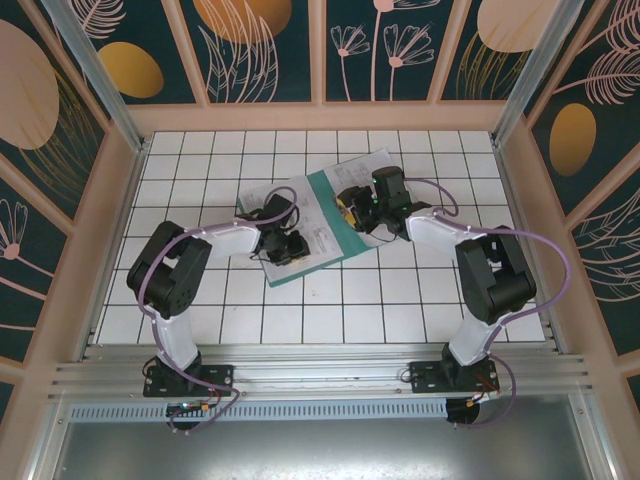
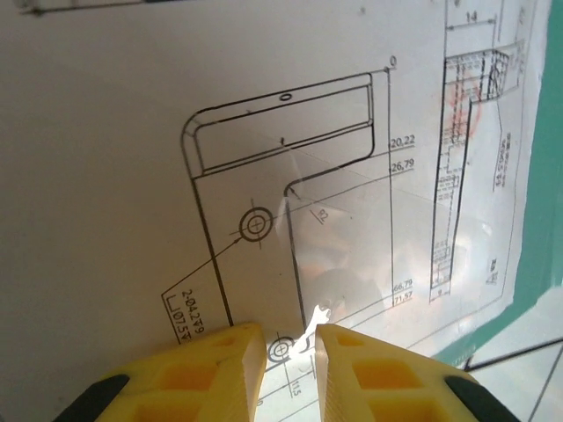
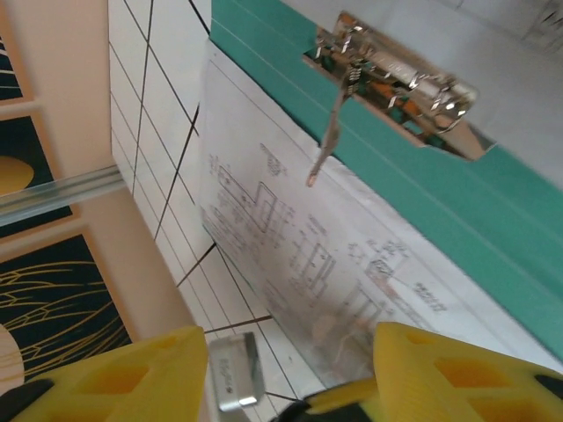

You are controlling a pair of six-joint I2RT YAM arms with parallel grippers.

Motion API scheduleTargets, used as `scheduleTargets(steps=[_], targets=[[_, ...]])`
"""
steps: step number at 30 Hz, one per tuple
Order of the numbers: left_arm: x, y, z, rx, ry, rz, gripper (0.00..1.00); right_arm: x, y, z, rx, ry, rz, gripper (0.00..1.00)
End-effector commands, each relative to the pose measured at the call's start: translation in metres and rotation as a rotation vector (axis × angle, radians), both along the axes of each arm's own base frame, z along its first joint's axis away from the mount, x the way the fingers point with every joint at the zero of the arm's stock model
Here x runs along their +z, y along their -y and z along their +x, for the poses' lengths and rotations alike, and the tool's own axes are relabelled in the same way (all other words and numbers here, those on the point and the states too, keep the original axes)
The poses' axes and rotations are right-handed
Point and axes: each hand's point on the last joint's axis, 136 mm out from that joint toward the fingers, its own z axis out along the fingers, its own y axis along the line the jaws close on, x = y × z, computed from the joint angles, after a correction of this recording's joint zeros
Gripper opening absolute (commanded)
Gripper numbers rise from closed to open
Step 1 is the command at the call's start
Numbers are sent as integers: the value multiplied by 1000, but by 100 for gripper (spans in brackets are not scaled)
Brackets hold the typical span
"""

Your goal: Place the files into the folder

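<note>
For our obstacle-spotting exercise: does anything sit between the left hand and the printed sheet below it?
Nothing visible does. The left hand hangs right over the white printed sheet, fingers slightly apart, with bare paper showing between them. The edge of the teal folder shows just beyond the sheet.

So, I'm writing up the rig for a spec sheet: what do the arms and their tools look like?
The left arm and right arm each pair black joint housings with white links, with a lilac cable looping alongside. The left tool and right tool have blocky yellow fingers with moulded recesses, black behind.
</note>
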Motion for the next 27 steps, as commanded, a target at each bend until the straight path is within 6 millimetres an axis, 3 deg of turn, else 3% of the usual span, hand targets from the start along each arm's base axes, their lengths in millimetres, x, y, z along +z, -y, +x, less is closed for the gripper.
scheduleTargets(steps=[1, 9, 27], targets=[[-45, -4, -53, -28, -207, 78, 26, -9, 5, 14, -40, -30, 20, 51], [-40, 11, -49, -33, -201, 41, 26, -26, 17, 30, -51, -65, -19, 45], [-42, 12, -47, -33, -203, 54, 26, -48, 17, 36, -28, -109, -34, 27]])
